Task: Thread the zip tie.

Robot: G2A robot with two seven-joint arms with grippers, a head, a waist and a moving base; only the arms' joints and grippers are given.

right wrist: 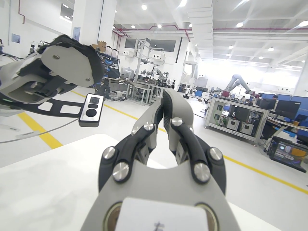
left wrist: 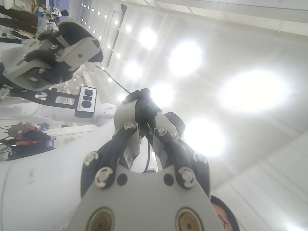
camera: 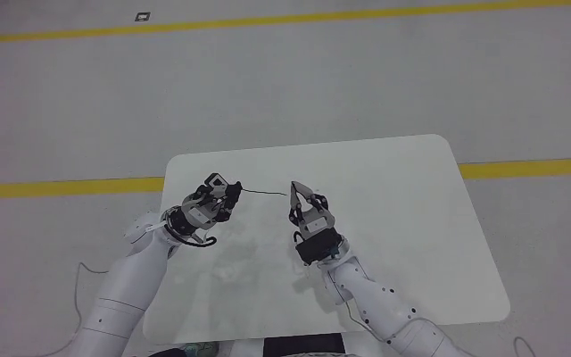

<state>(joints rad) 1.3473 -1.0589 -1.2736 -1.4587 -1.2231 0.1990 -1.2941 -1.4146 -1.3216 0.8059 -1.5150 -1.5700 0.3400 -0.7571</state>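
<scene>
Item: white table [camera: 410,178] with rounded corners, matte top, occupying the lower centre of the top view. It stands on a pale grey floor [camera: 285,80] crossed by yellow lines [camera: 268,20], one along the upper edge of the frame and one passing behind the table at mid-height. A small dark square marker [camera: 143,15] sits on the floor at upper left. Over the table's left-centre, a thin black zip tie [camera: 263,191] is held above the surface, sticking out almost level between the two tools. The left gripper [camera: 234,189] has its fingers pressed together, pinching one end of the tie. The right gripper [camera: 293,191], just to the right, has its ribbed fingers closed tip to tip on nothing, just clear of the other end. Room, in the right wrist view: a broad white column [right wrist: 93,13] at upper left, workbenches [right wrist: 231,114] with framed equipment at centre right, monitors [right wrist: 286,108] at far right. In the left wrist view, bright round ceiling lights [left wrist: 185,57] glare overhead.
</scene>
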